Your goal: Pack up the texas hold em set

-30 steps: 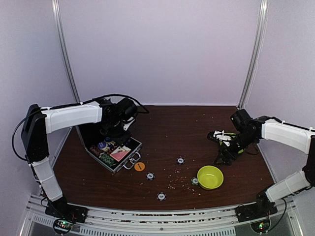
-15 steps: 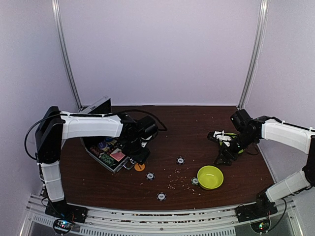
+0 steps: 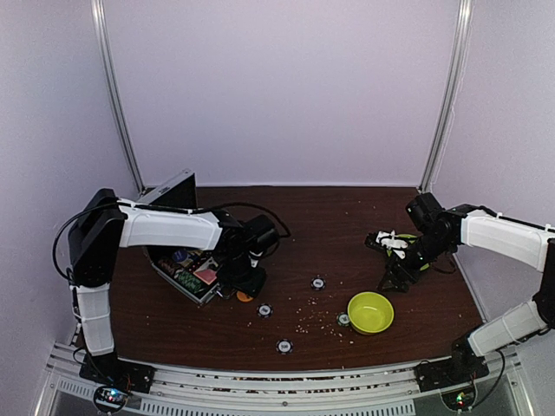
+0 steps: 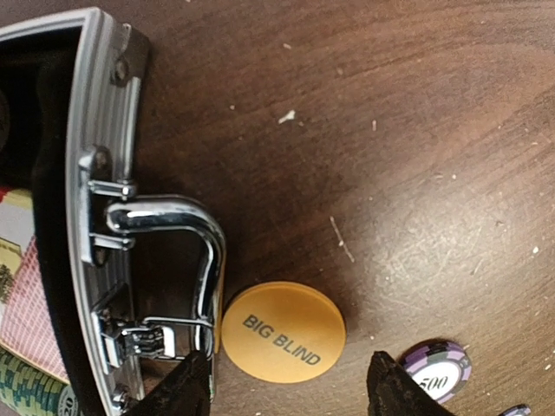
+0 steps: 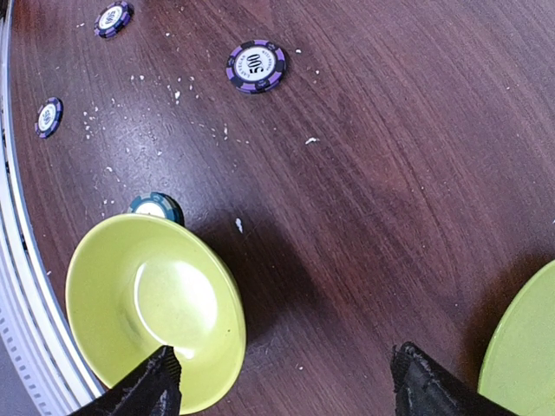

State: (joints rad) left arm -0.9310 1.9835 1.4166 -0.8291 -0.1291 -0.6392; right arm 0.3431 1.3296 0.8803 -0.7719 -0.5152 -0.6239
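Spread apart, the 2 fingers of my left gripper [image 4: 290,394] hold nothing. Their black fingertips [image 4: 186,390] show at the bottom edge of the left wrist view. Just ahead of the gap between them lies the orange button [image 4: 284,331], flat on the table [image 4: 416,130] and printed BIG BLIND. Neither finger touches it. Its left edge sits just beside the metal handle [image 4: 211,269] of the silver case [image 4: 95,104]. A purple 500 chip [image 4: 438,371] lies near the fingertip on the right of that view.

The case is open, its lid [image 3: 171,189] standing up at the far side. Its black-lined base holds a red-backed card deck [image 4: 16,269] and a row of green striped chips [image 4: 26,381]. From above I see more coloured pieces inside but cannot tell them apart.

On the other side of the table, well apart from the case, my right gripper [image 5: 286,390] is also open and holds nothing. It hangs above bare wood. Under its left fingertip is the lime-green bowl [image 5: 152,308], upright, showing its smooth green inside. A teal chip [image 5: 156,207] lies just beside the bowl's rim. The edge of the lime-green plate [image 5: 520,347] shows near the other fingertip. Farther out lie a second purple chip [image 5: 256,66] and 2 loose chips [image 5: 114,18], among white specks [image 5: 178,91] scattered on the wood.
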